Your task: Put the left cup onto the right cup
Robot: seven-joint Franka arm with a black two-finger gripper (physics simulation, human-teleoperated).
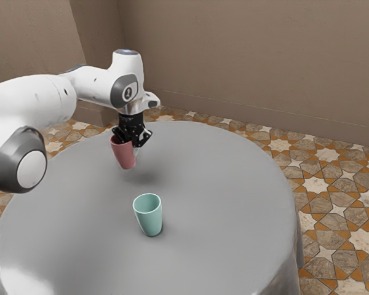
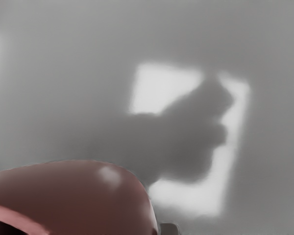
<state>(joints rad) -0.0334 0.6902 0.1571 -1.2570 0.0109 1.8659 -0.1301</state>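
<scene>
dusty-red tapered plastic cup (image 1: 125, 155) hangs in the air over the far part of the round grey counter (image 1: 234, 203), clear of its surface. its soft shadow falls on the counter just below, toward the exterior view's right. the cup leans a little, mouth up, its base tipped toward the exterior view's right. the black two-finger tool (image 1: 131, 139) comes down from the white arm (image 1: 61, 98) and is clamped on the cup at its rim. a mint-green tapered plastic cup (image 1: 148, 215) stands upright on the counter, mouth up. it is nearer to me and a bit toward the exterior view's right, well apart from the red one. in the wrist view the red cup (image 2: 68, 196) is a big blurred curve just under the hand. beyond it the grey counter (image 2: 63, 73) carries a bright patch of light crossed by a dark shadow (image 2: 186, 137). around the counter lies a patterned tile floor (image 1: 338, 184), with a plain brown wall (image 1: 264, 55) behind.
</scene>
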